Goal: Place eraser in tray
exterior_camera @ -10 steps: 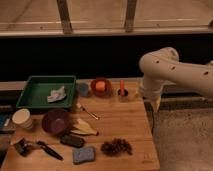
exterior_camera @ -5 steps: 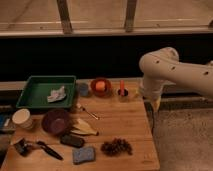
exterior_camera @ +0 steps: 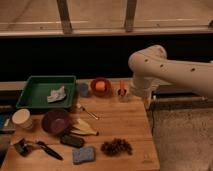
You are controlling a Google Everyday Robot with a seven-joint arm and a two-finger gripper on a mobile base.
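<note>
On the wooden table (exterior_camera: 120, 125), the green tray (exterior_camera: 35, 92) is sitting at the back left, holding a crumpled white cloth (exterior_camera: 56, 94). The gripper (exterior_camera: 150, 100) is hanging unclenched and empty by the table's right edge. It is well apart from the black eraser (exterior_camera: 72, 140), which is lying near the front, just beside the purple bowl (exterior_camera: 55, 121).

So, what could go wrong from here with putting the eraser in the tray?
The flat black rectangular eraser lies close to the blue-grey sponge and a yellow object; the grasp might catch those.
The end effector hangs open at the right edge of the wooden table, far from the eraser; reaching across might knock the metal spoon.
The green plastic tray holds a crumpled white cloth; the eraser might land on it.
</note>
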